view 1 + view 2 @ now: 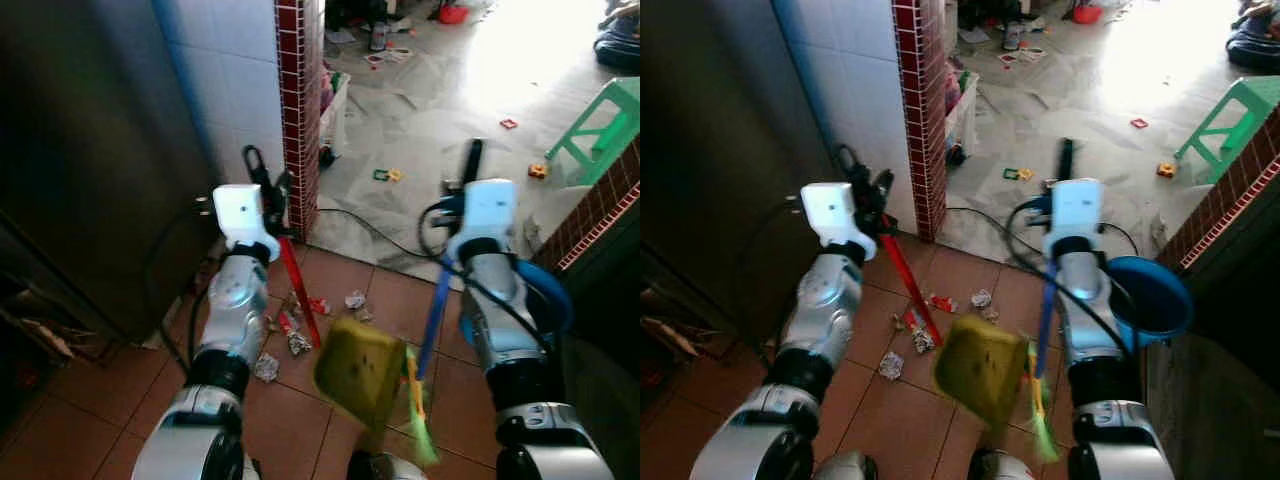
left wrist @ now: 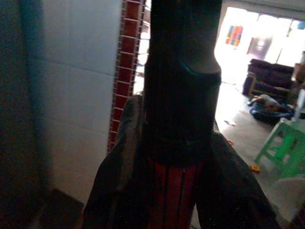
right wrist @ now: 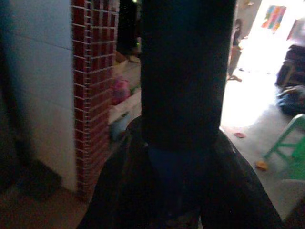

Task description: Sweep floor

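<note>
A Unitree G1 stands on a terracotta tile floor (image 1: 90,400) beside a red-tiled pillar (image 1: 298,100), both silver arms raised with a cleaning tool in each. The left gripper (image 1: 268,195) pinches the black grip of a red-handled dustpan (image 1: 298,285); its 2 fingers (image 2: 119,157) press against either side of the handle in the left wrist view. The red shaft slants down past a scatter of crumpled paper scraps (image 1: 290,340). More wads lie near it: 1 by the left forearm (image 1: 266,367) and 1 near the edge of the grey floor (image 1: 355,299).

The right gripper (image 1: 470,170) clamps the black top of a blue-handled broom (image 1: 362,372), fingers (image 3: 119,181) closed around the shaft in the right wrist view. The red handle drops to a yellow-green pan, blurred, which appears held just above the tiles between the 2 arms, right of the litter. Whether it touches the floor cannot be told.

A blue bowl-shaped object (image 1: 1150,295) sits beside the right arm at a brick-edged counter (image 1: 590,225). Beyond the pillar, a lighter grey floor (image 1: 440,90) carries small toys and scraps (image 1: 386,175), and a green stool (image 1: 600,125) stands at the right. A dark cabinet (image 1: 90,150) occupies the left.
</note>
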Motion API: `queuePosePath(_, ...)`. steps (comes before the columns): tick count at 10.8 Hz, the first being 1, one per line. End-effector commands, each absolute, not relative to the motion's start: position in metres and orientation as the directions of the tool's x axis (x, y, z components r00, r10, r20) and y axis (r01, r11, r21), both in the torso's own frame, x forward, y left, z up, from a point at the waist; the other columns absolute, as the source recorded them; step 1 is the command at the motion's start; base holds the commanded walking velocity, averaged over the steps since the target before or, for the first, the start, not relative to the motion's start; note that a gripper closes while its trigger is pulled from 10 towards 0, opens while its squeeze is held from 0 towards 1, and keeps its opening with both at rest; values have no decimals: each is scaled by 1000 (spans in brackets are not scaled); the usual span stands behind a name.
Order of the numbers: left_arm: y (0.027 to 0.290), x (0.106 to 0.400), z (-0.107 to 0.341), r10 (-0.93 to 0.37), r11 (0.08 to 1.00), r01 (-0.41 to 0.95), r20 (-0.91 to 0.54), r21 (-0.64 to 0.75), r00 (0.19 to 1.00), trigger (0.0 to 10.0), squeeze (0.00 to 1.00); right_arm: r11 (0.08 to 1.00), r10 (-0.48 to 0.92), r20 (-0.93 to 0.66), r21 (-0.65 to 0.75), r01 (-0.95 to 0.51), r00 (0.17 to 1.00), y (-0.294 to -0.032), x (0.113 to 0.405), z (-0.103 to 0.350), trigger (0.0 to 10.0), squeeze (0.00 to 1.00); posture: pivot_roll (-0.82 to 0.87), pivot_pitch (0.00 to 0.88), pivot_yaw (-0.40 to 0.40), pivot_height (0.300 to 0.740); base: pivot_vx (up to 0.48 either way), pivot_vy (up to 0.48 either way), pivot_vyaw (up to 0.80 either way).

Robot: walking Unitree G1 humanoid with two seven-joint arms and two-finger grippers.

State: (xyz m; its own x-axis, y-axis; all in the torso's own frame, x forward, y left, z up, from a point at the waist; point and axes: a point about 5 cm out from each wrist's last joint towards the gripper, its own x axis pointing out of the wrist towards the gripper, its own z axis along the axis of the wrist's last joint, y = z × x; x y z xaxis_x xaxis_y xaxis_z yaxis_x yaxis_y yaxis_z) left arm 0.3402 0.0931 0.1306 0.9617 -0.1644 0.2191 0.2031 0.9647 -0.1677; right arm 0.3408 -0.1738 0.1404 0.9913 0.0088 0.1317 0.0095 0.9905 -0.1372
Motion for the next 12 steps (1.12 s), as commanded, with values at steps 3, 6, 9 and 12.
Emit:
queuePosePath(3,91,332,135,-170,972,201,227,-122,959,10000,0,999,19,169,-40,-13,985,-169,341,150,10000,0,-10,32,-3,740,0,0,0)
queuePosePath(6,92,329,133,-205,977,185,216,108,955,10000,0,999,23,162,-51,-15,987,-171,340,149,10000,0,-15,32,-1,740,0,0,0)
queuePosePath(9,109,332,130,-60,985,20,234,171,970,10000,0,998,32,241,-56,-19,970,-171,342,168,10000,0,-22,36,-3,740,0,0,0)
queuePosePath(12,96,336,113,52,988,-77,177,137,983,10000,0,998,15,274,-67,4,962,-182,351,186,10000,0,-54,55,-6,740,0,0,0)
